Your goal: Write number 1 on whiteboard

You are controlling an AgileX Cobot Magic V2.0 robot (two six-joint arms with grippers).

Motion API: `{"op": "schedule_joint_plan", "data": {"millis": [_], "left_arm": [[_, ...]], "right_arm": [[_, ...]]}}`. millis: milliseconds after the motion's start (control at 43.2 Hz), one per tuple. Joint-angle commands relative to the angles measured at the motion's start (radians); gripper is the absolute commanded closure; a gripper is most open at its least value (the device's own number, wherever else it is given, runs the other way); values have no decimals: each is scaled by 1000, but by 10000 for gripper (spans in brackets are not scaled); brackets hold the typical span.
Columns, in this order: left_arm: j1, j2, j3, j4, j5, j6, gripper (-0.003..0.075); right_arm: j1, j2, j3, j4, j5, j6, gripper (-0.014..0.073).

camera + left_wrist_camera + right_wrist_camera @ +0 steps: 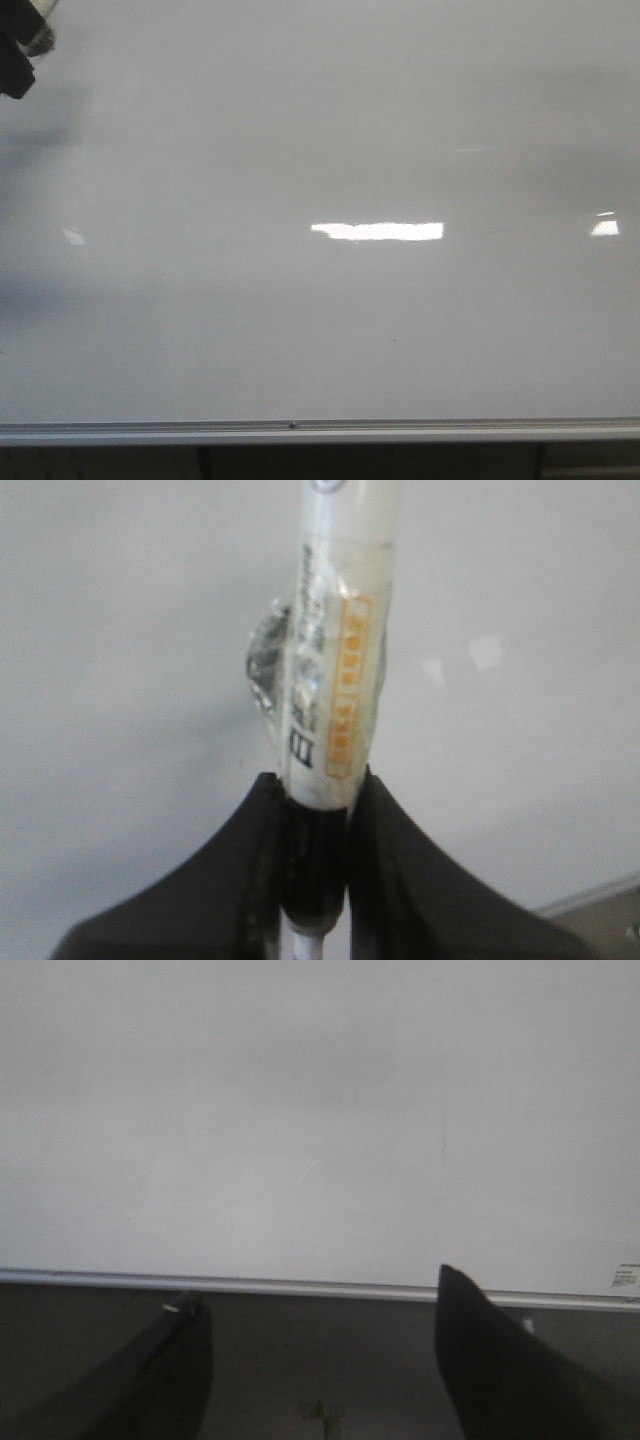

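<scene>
The left gripper (318, 800) is clamped on a marker (335, 650), its long axis pointing at the whiteboard (320, 120) (no stroke visible yet); the right gripper (320, 1320) hangs spread, near the frame.

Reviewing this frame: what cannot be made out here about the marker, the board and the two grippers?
- Marker tip: right at the bottom edge of the left wrist view, so contact with the whiteboard is unknown.
- Number 1: no clear stroke in the front view; a faint mark in the right wrist view is too small to judge.
- Left gripper: mostly cut off by the front view's corner.
- Right gripper: absent from the front view.
</scene>
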Motion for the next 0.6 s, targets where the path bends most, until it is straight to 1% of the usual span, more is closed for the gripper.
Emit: {"op": "schedule_joint_plan", "data": {"millis": [0, 69, 162, 185, 278, 371, 579], "left_arm": [[-27, -76, -60, -41, 107, 107, 741], [-43, -94, -79, -98, 202, 205, 741], [-63, -100, -103, -193, 330, 370, 741], [-70, -100, -106, -230, 356, 423, 741], [-101, -100, -111, -331, 437, 555, 741], [-148, -100, -111, -373, 487, 617, 741], [-294, -100, -111, -375, 488, 653, 741]], "right_arm": [[25, 66, -87, 63, 32, -70, 88], [60, 113, -128, 103, 82, -134, 88], [114, 171, -171, 144, 122, -211, 88], [134, 190, -184, 154, 136, -240, 88], [205, 244, -227, 167, 174, -327, 88], [290, 291, -265, 176, 192, -400, 88], [459, 396, -389, 232, 230, -575, 88]]}}
